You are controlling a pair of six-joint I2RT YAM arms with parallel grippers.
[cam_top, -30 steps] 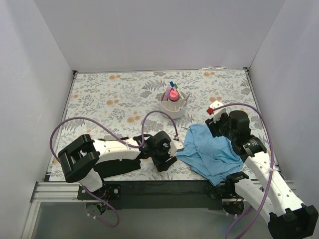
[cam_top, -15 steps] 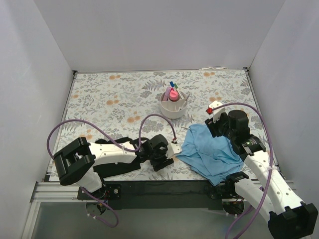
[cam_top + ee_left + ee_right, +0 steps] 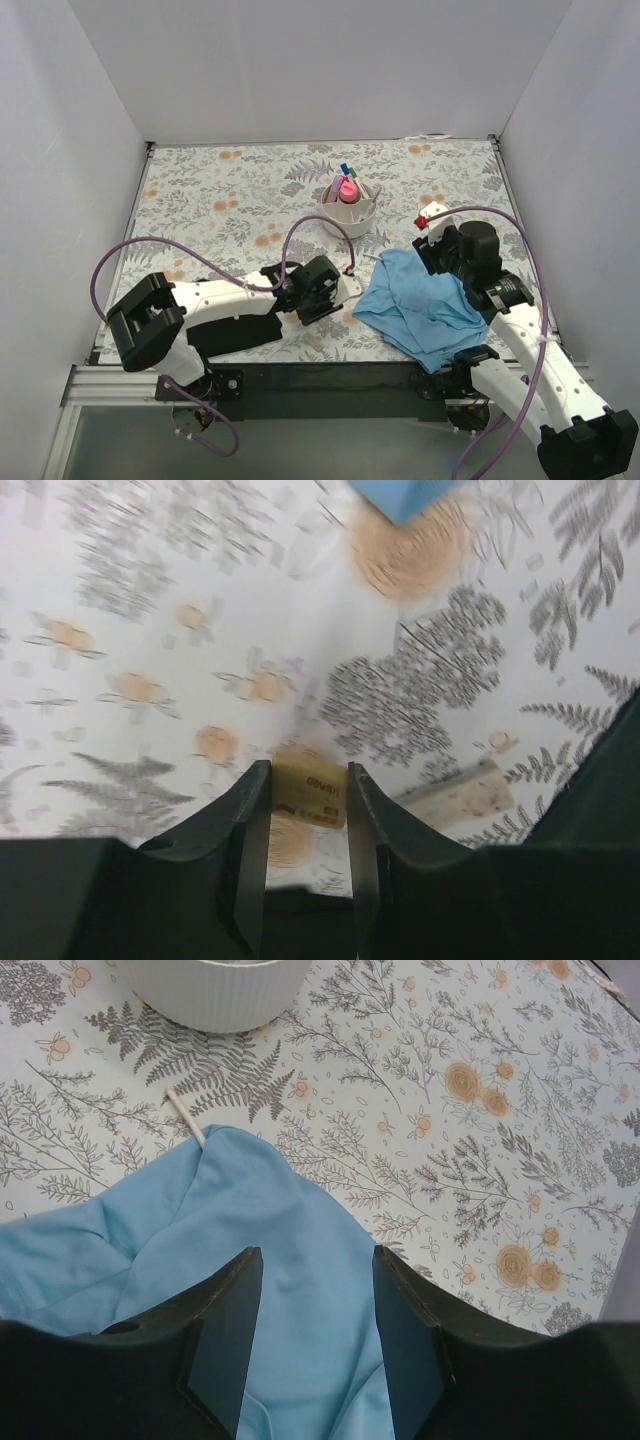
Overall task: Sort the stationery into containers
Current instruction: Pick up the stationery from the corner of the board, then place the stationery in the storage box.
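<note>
Plainly one gripped eraser (image 3: 310, 793), one loose eraser (image 3: 455, 795)

Left end effector (image 3: 308, 782) with eraser (image 3: 311, 796), farther forward

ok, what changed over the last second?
The left pincer drew back toward its base, then moved out again, farther onto the table. It is now closed on a tan eraser block, and seems to be carrying it. The right pincer, open over the blue cloth, stayed where it was, as did the cloth and the white organiser.
</note>
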